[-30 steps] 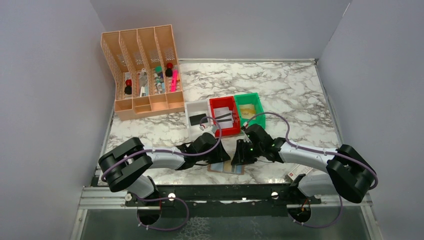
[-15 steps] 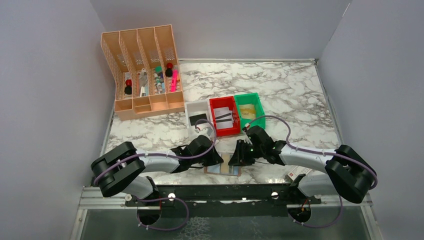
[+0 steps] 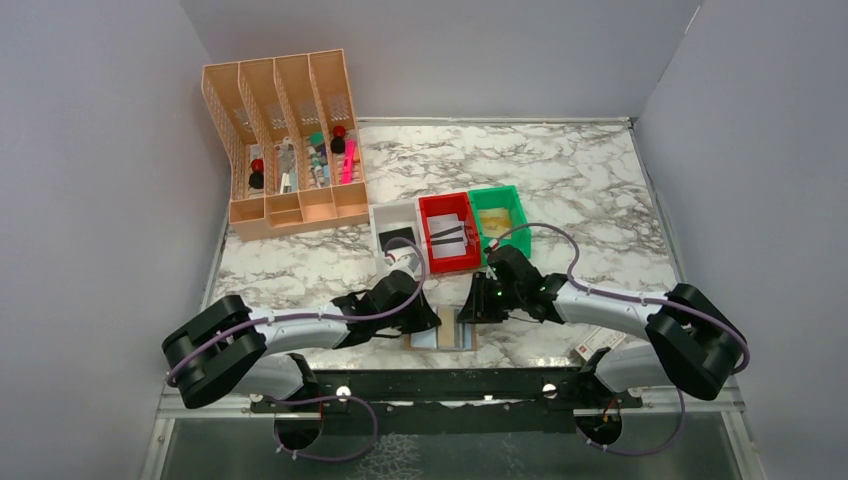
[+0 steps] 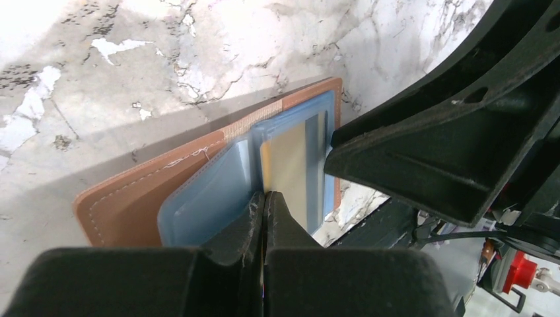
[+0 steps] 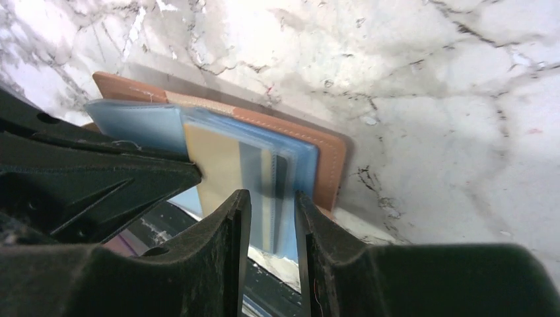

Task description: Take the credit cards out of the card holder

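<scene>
**Two grippers at the open wallet**

At the near edge of the table [image 3: 560, 170] we saw the wallet [image 3: 441, 340] lying open, blue sleeves up, with a tan card [image 4: 290, 165] in one sleeve. The left gripper [image 4: 264, 201] had its fingers pressed together at the sleeves' edge; we could not tell whether they caught anything. The right gripper [image 5: 272, 198] held its fingers slightly apart over the sleeves. Behind stood the white bin [image 3: 385, 214], red bin [image 3: 447, 203] and green bin [image 3: 497, 192], and farthest left an organizer [image 3: 285, 140].
</scene>
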`<state>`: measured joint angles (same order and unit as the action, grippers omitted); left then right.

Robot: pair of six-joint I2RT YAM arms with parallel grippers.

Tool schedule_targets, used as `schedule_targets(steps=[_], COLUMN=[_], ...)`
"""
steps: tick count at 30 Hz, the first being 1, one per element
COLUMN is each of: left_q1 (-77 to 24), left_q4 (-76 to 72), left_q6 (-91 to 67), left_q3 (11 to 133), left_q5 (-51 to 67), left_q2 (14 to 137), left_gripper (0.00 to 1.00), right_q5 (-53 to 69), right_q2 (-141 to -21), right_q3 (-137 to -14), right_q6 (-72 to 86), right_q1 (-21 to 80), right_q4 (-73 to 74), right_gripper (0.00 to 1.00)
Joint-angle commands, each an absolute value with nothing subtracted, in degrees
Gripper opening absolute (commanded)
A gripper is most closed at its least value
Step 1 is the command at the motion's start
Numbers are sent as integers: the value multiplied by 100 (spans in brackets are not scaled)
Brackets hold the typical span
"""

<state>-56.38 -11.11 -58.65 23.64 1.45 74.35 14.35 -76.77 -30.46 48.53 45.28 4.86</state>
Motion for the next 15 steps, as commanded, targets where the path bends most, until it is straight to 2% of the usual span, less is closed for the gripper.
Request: schedule_targets(steps=[1, 15], left_q1=[-5620, -5451], left_q4=[-792, -486], left_q6=[-5707, -5617], left_q3=[2350, 2329], left_q5=[-95, -182], left_q2=[7246, 6987], left_gripper=[0, 0], right_q5=[1014, 1471], right_q2=[-7797, -7557], right_q3=[-3239, -3555], right_q6=[4682, 3896], right_q1=[4544, 4557], right_q4=[778, 550], right_gripper=[35, 34])
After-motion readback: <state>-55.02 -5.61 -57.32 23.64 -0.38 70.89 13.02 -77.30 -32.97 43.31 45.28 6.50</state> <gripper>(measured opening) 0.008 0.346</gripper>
